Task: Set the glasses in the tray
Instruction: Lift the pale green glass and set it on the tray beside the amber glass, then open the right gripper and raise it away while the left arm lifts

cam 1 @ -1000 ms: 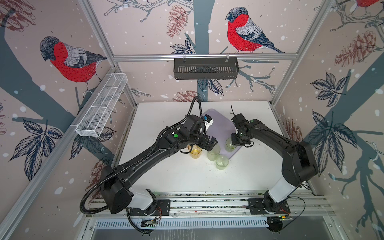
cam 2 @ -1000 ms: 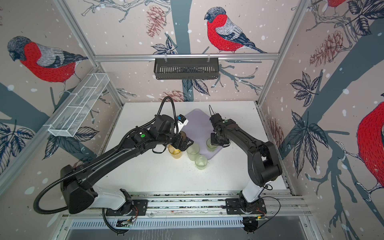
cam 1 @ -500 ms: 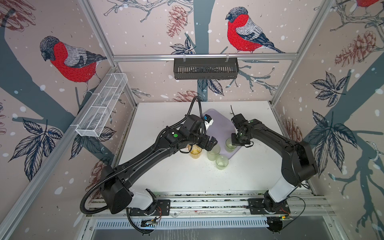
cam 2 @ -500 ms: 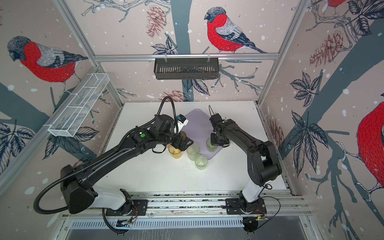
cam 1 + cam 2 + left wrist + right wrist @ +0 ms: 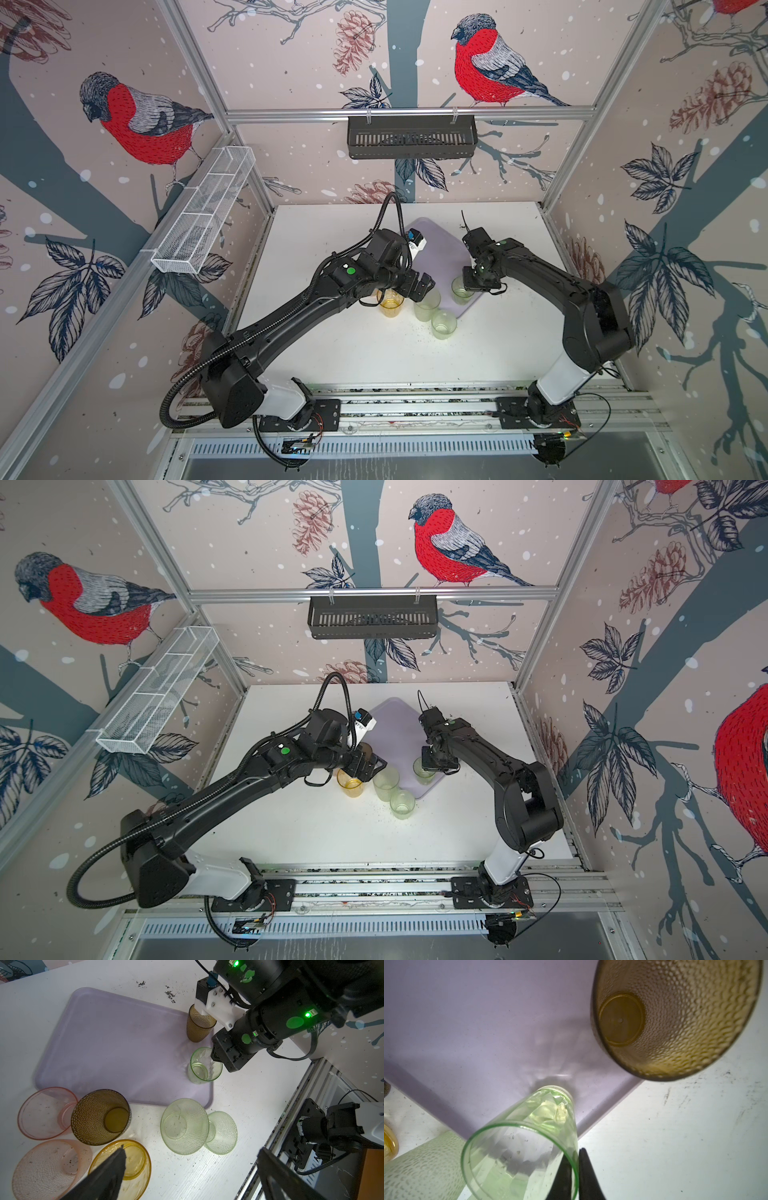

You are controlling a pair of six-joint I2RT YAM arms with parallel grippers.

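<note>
Nearest you, the short frosted glass (image 5: pixel 444 325) stands on the table (image 5: pixel 353 357), with the taller frosted glass (image 5: pixel 427 305) and the amber-yellow glass (image 5: pixel 390 302) just behind it. Your left gripper (image 5: pixel 420 286) hovers above the amber one, fingers spread wide. Two pink glasses (image 5: pixel 44 1112) and a brown glass (image 5: pixel 99 1115) stand beside the tray (image 5: pixel 116 1043). Further on, your right gripper (image 5: pixel 473 286) pinches the rim of the green glass (image 5: pixel 204 1068), which stands upright in the tray's near corner. Beyond it, a second brown glass (image 5: pixel 198 1026) stands on the tray.

The green glass (image 5: pixel 419 773) sits on the tray's (image 5: pixel 395 725) near corner, right gripper (image 5: pixel 430 770) over it; amber glass (image 5: pixel 351 784) and two pale glasses (image 5: pixel 385 783) (image 5: pixel 402 805) (all upright) just off the tray.
</note>
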